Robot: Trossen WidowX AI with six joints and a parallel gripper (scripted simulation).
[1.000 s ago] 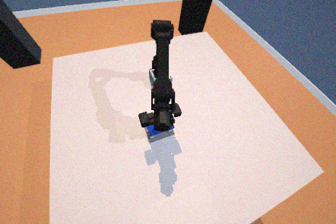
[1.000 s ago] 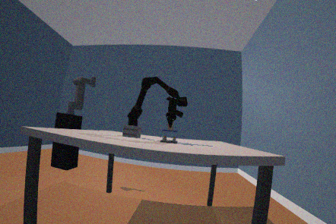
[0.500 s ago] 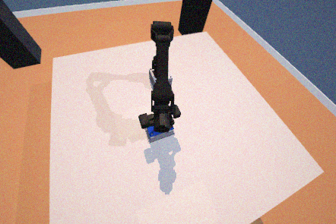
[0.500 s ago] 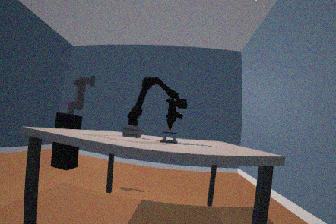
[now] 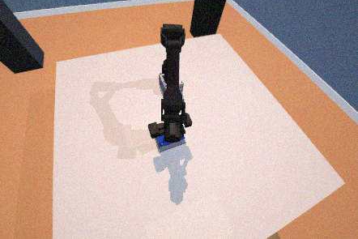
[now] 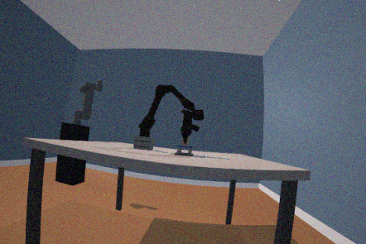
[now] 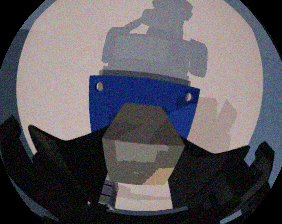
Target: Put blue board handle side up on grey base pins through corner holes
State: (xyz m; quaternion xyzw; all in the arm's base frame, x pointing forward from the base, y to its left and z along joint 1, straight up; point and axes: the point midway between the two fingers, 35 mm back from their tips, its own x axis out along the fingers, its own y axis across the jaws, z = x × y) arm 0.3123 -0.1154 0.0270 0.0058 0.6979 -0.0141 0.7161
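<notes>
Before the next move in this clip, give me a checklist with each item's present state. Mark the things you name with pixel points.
1. Gripper (image 5: 173, 138) (image 6: 185, 142) shut on the blue board (image 5: 165, 142) (image 6: 185, 146) (image 7: 142, 91): ok.
2. Board over the grey base (image 5: 172, 147) (image 6: 184, 154) (image 7: 142, 74): ok.
3. Handle side up: ok, the handle is between the fingers.
4. All four pins through the corner holes: cannot tell, the arm and gripper hide part of the board.
5. Board released and gripper moved away: not ok, still to do.

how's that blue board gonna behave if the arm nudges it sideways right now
The blue board looks thin but unbent, so probably stiff. With the gripper shut on its handle, it would likely shift as one piece. Its wide, flat shape suggests little tendency to roll.
</notes>
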